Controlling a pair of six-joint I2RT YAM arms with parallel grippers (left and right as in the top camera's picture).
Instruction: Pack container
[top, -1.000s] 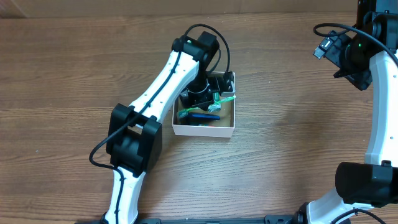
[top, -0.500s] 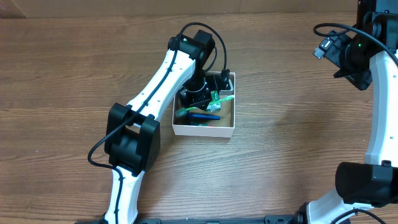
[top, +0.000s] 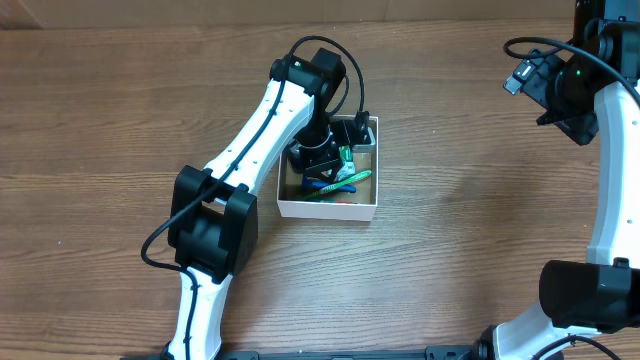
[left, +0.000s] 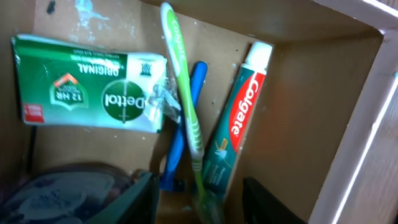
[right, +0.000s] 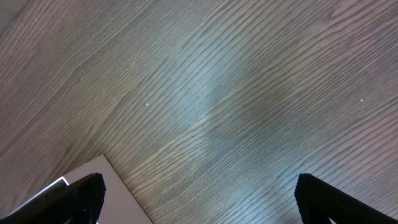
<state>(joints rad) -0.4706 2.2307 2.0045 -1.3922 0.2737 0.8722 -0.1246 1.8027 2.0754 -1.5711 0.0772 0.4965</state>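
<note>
Overhead view places the container (top: 328, 209) near the middle of the wooden worktop (top: 120, 120), with the left gripper (top: 325, 158) reaching down into its far-left part. The right gripper (right: 205, 205) is well apart, over bare wood, with its jaws spread wide and nothing between them.

The left wrist view looks straight into the container (left: 367, 130). On the brown bottom lie a green Dettol soap pack (left: 87, 84), a blue razor (left: 198, 74), a green toothbrush (left: 186, 106) crossing over it, and a Colgate tube (left: 239, 118). The left gripper (left: 199, 200) stands about half open. The green toothbrush runs down between its fingers, but they do not appear to clamp it.

The container looks light, and its thin cardboard walls would likely bow or crease under a hard pinch. It would probably slide easily on the smooth wood, so one wall may need bracing while things go in. The best hold is probably the top edge of a wall close to a corner, where the fold stiffens it. The jaws should close only gently, and the box should stay level so the loose toiletries do not shift.
</note>
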